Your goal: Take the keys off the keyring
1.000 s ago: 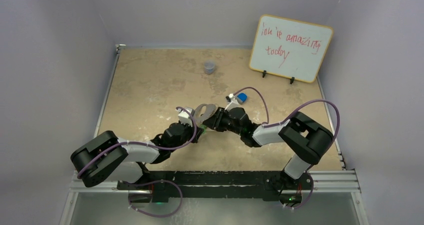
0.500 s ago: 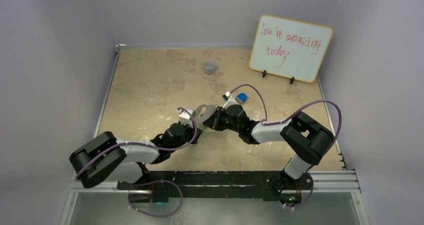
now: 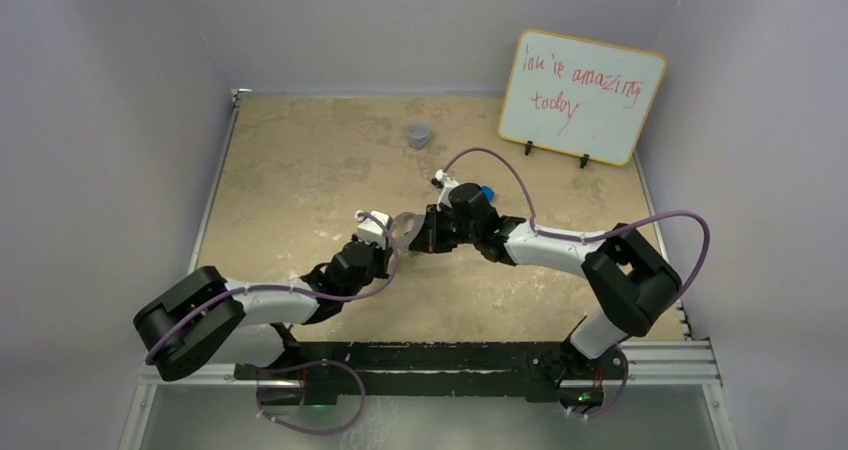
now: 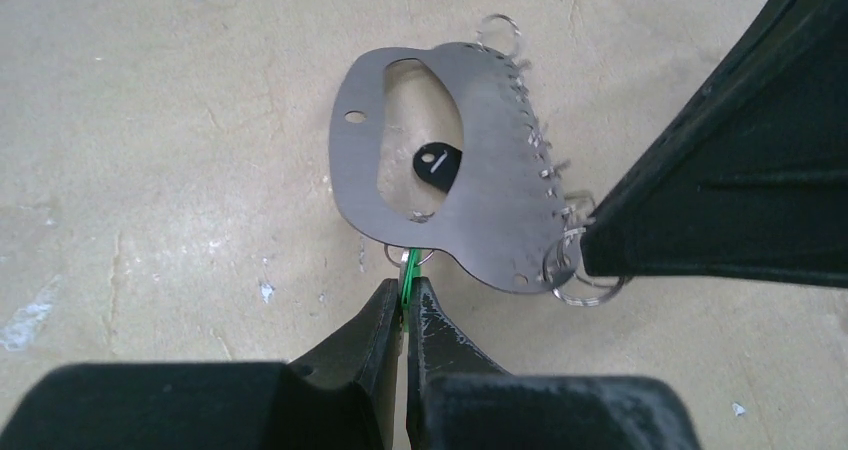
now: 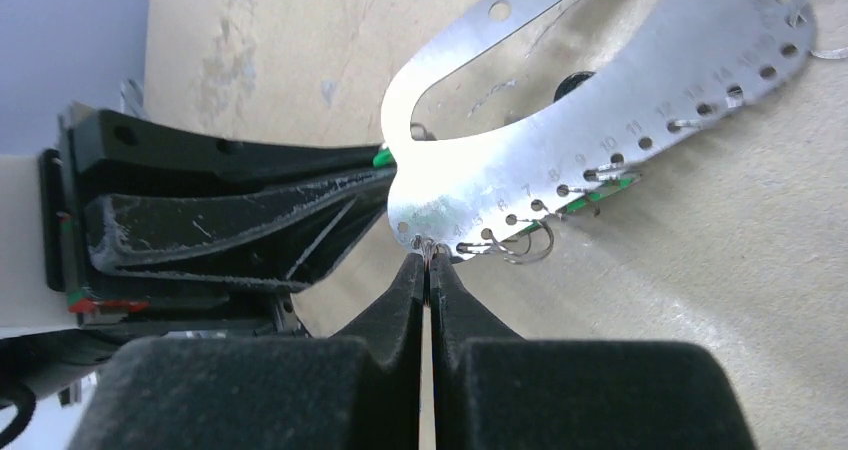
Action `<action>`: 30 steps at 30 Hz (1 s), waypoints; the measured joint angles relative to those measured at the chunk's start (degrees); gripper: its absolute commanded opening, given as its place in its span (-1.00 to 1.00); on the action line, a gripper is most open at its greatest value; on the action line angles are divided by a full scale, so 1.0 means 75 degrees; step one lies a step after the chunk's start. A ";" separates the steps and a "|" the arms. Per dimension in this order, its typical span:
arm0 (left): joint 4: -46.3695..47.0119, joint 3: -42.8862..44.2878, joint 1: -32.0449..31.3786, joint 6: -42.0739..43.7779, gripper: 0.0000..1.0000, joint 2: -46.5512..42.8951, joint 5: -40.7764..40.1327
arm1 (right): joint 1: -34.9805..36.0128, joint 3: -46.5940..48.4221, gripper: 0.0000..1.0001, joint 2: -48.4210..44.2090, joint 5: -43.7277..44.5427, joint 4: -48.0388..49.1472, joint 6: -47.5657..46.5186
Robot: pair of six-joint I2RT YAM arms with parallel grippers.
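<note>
- Two grippers pinch from opposite sides, so the keyring (image 4: 490,170) is held steady between them, over the table (image 3: 280,170).
- Our left gripper (image 4: 405,295) is closed on a green key (image 4: 410,270).
- Our right gripper (image 5: 428,265) is closed on a small ring (image 5: 432,250) at the keyring's edge; we judge it ready to pull.

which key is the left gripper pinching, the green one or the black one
The thin green-headed key, clamped edge-on in the shut left gripper at the edge of the flat silver metal keyring. The black-headed key shows through the keyring's cutout, clear of the fingers.
</note>
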 measured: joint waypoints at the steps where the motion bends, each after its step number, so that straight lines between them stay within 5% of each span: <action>1: -0.0012 0.0023 0.0000 0.0058 -1.00 0.0003 -0.0050 | 0.0000 0.0096 -1.00 0.0061 -0.0122 -0.0146 -0.0105; 9: -0.0533 0.0291 0.0000 -0.0015 -1.00 -0.0192 -0.0050 | -0.0720 0.0137 -1.00 0.0096 0.0026 -0.0586 -0.0635; 21: -0.2460 -0.0391 0.0154 -0.2171 -1.00 -0.2349 -0.0650 | -0.1276 0.0137 -0.97 0.0157 0.0688 -0.0475 -0.1609; 30: -0.3238 -0.0455 0.2005 -0.3107 -1.00 -0.2553 -0.0697 | -0.1276 -0.0216 -0.49 0.0548 0.0184 -0.0178 -0.1714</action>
